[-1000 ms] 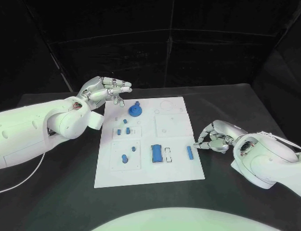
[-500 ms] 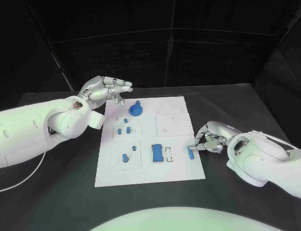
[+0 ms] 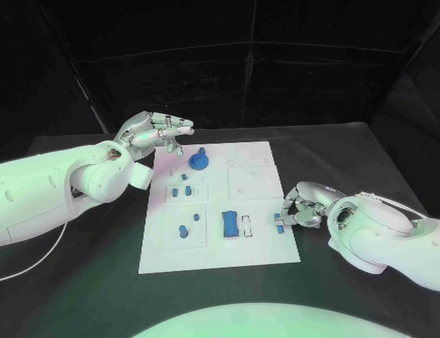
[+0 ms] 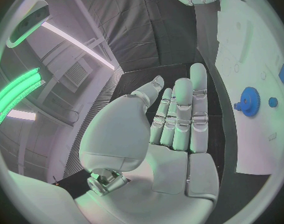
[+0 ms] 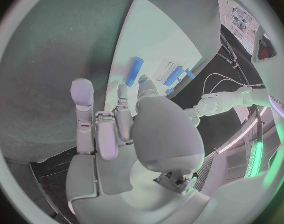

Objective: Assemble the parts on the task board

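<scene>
- Since a second ago the right hand (image 3: 303, 211) has slid in to the task board (image 3: 220, 260) edge; its fingers, apart and empty, now sit just beside the blue bar (image 3: 277, 222).
- The left hand (image 3: 157, 131), open and holding nothing, hovers near the blue gear (image 3: 196, 162).
- Risk: a fingertip may nudge the bar off the board's edge.

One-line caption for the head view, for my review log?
Right hand reaches the blue bar at the task board edge; left hand hovers open beyond the blue gear.
</scene>
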